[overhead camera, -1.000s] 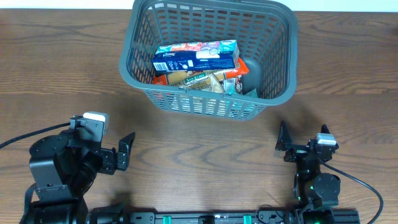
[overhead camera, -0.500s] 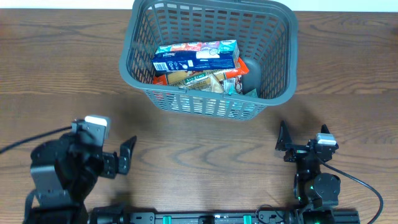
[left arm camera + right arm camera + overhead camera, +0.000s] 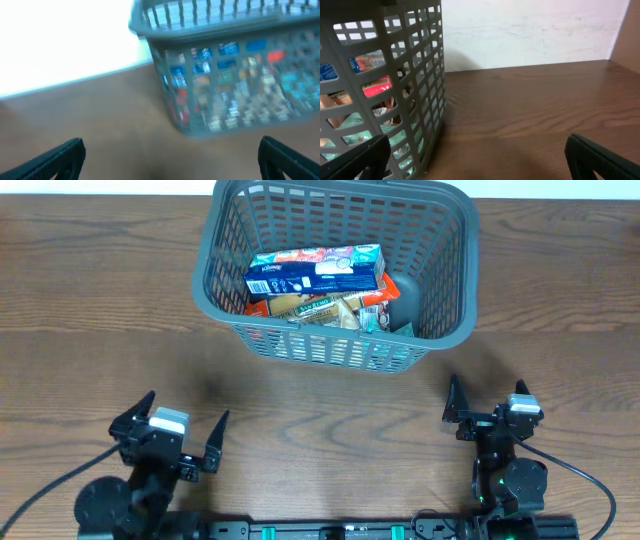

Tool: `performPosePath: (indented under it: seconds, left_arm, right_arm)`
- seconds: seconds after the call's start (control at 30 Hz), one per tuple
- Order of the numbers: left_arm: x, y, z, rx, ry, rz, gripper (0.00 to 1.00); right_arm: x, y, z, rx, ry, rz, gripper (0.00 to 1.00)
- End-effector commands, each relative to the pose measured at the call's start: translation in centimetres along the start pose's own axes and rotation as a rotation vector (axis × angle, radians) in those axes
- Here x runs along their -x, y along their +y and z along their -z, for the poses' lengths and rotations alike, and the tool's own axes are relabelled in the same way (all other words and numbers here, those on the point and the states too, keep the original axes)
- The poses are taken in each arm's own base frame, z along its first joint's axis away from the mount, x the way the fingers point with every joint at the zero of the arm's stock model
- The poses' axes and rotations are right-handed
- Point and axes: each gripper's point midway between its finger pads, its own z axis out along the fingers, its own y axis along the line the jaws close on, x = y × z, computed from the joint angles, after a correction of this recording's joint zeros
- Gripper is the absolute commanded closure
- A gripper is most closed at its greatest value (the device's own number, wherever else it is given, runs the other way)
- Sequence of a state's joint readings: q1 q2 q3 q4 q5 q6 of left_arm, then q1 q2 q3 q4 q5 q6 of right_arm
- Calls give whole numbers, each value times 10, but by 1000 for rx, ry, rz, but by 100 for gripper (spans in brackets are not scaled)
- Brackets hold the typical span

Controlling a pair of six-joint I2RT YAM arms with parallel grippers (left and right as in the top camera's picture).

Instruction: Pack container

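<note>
The left gripper (image 3: 185,408) is raised well up at the near edge of the desk (image 3: 330,435), its fingers spread wide with nothing between them. The right gripper (image 3: 486,394) is parked at the near right, also spread and empty, as its wrist view shows. Both are well apart from the basket (image 3: 212,250).

The basket stands upright at the far middle of the desk, its open mouth facing up. Its long axis runs left to right across the desk, turned a little so that the near wall slopes toward the right arm. In the right wrist view its lattice wall (image 3: 427,75) fills the left side. In the blurred left wrist view it lies ahead and to the right.

Packing looks finished or nearly so. Several packets are piled inside, and on top lies a blue and white box (image 3: 315,270), its length running along the basket's. Orange and teal packets show beneath it, and the basket's floor is bare by the right wall. No loose item is visible on the desk, so little seems left to load.
</note>
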State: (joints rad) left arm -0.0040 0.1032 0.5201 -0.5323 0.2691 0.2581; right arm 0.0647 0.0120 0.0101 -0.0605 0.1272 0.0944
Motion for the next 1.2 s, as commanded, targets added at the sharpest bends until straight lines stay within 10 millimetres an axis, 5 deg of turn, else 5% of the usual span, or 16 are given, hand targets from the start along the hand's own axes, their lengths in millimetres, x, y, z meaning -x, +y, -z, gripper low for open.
performPosePath:
  seconds: [0.0, 0.33, 0.63, 0.93, 1.17]
  left_arm:
    - [-5, 12, -6, 79, -50, -2, 1]
    - [-23, 40, -29, 266, -140, 16, 1]
    - [-76, 21, -54, 200, -54, 28, 1]
    - [-101, -3, -62, 83, 12, 22, 1]
    - [-102, -4, -62, 76, 5, 221, 2]
  right_arm:
    - [-2, 2, 0, 10, 2, 6, 1]
    - [-2, 2, 0, 10, 2, 6, 1]
    - [-2, 2, 0, 10, 2, 6, 1]
    - [-2, 2, 0, 10, 2, 6, 1]
    - [-2, 2, 0, 10, 2, 6, 1]
